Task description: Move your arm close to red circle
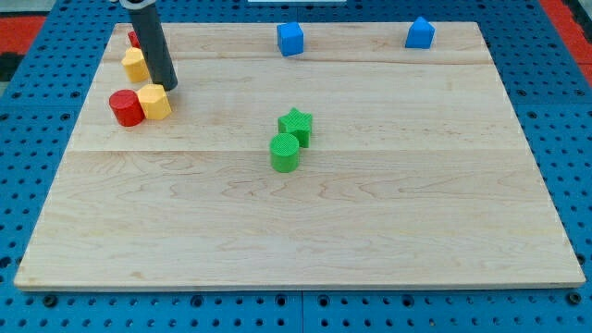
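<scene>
The red circle [125, 107] is a short red cylinder near the board's left edge, touching a yellow block [155, 101] on its right. My tip [169, 87] is at the end of the dark rod, just above and right of that yellow block, a short way from the red circle. Another yellow block [135, 64] stands left of the rod. A second red block [134, 38] is partly hidden behind the rod near the view's top left corner; its shape cannot be made out.
A green star [296, 125] and a green cylinder [285, 153] touch near the board's middle. A blue cube [290, 39] and a blue pointed block [419, 33] stand along the top edge. The wooden board [370, 231] lies on a blue pegboard.
</scene>
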You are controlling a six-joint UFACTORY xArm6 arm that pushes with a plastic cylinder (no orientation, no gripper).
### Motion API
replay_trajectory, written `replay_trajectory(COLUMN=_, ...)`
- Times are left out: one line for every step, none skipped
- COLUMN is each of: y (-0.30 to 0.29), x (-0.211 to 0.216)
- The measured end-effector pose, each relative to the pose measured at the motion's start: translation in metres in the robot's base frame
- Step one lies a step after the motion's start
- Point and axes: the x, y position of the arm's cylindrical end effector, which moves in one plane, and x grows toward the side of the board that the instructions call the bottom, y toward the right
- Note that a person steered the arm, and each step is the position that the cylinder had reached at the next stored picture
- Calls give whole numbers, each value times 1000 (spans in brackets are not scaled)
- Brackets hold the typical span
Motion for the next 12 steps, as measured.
replay_trajectory(y=0, x=21)
replay_trajectory(y=-3, x=24)
replay_trajectory(y=-3, x=19)
replay_trajectory(y=-3, x=1)
replay_trajectory(y=-5, x=0)
replay_trajectory(y=-7, x=0)
replay_trajectory(y=-36, x=0)
replay_trajectory(y=-59, x=0)
replay_trajectory(y=-66, x=0)
replay_trajectory(y=-67, x=0)
replay_trajectory(y=-67, x=0)
replay_trajectory(y=-70, x=0)
